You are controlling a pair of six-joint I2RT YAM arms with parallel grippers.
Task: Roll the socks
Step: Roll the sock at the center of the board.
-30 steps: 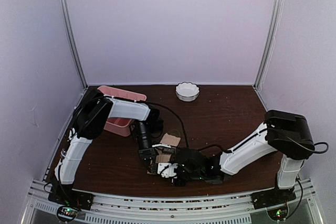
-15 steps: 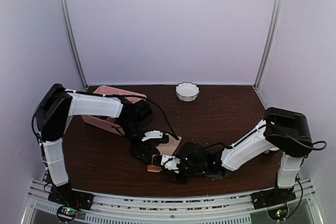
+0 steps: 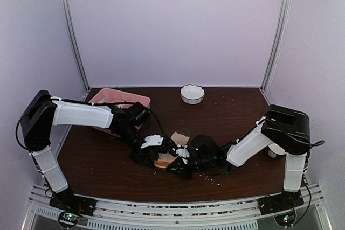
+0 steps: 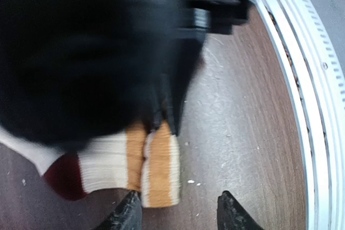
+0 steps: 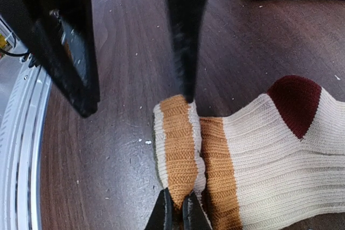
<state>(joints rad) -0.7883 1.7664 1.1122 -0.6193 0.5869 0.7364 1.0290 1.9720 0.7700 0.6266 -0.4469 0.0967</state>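
Close by the pink tray (image 3: 121, 96), the right hand (image 5: 177, 214) clamps shut on the socks (image 5: 269, 149) by their orange cuff (image 5: 180, 149); the left hand (image 4: 180, 214), half open, empty, should pin the heel (image 5: 295, 100) for tight rolling

The socks (image 3: 161, 162) lie at the lower middle of the table (image 3: 242, 111). The tray (image 3: 124, 98) is upper left, the bowl (image 3: 192, 93) upper middle.

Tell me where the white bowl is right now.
In the top view, the white bowl sits near the far edge of the table, about centre, right of the pink tray.
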